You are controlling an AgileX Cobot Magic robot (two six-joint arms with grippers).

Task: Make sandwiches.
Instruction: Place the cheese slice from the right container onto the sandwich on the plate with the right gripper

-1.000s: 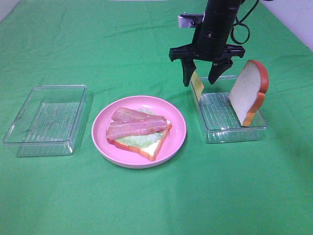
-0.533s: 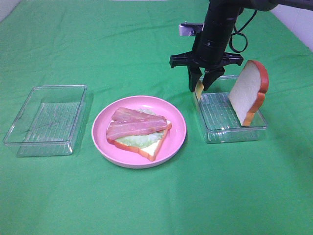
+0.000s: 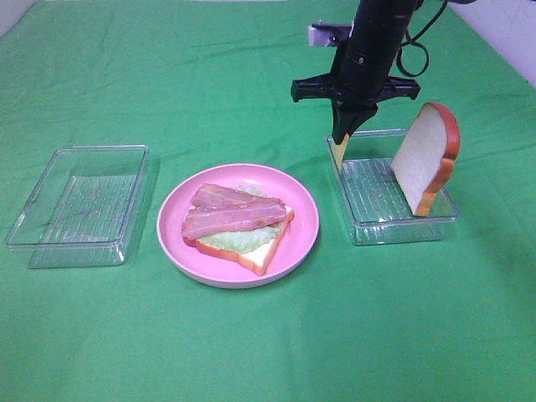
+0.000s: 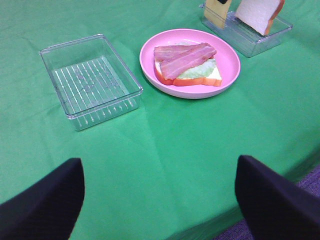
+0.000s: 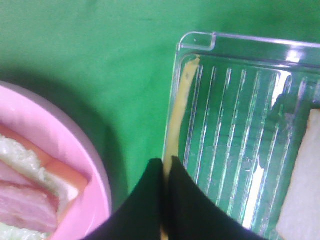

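Observation:
A partly built sandwich lies on the round pink plate: white bread, pale green lettuce, two bacon strips on top. My right gripper is shut on a yellow cheese slice that stands on edge at the left wall of the right clear tray. In the right wrist view the closed fingers pinch the cheese. A second bread slice leans upright in that tray. My left gripper is open and empty, well in front of the plate.
An empty clear tray sits left of the plate on the green cloth; it also shows in the left wrist view. The table's near edge drops off close to my left gripper.
My right gripper's fingers, open around the cheese slice a second ago, have closed on it. The gripper has stayed at the same height. The left arm, plate and trays have not moved.

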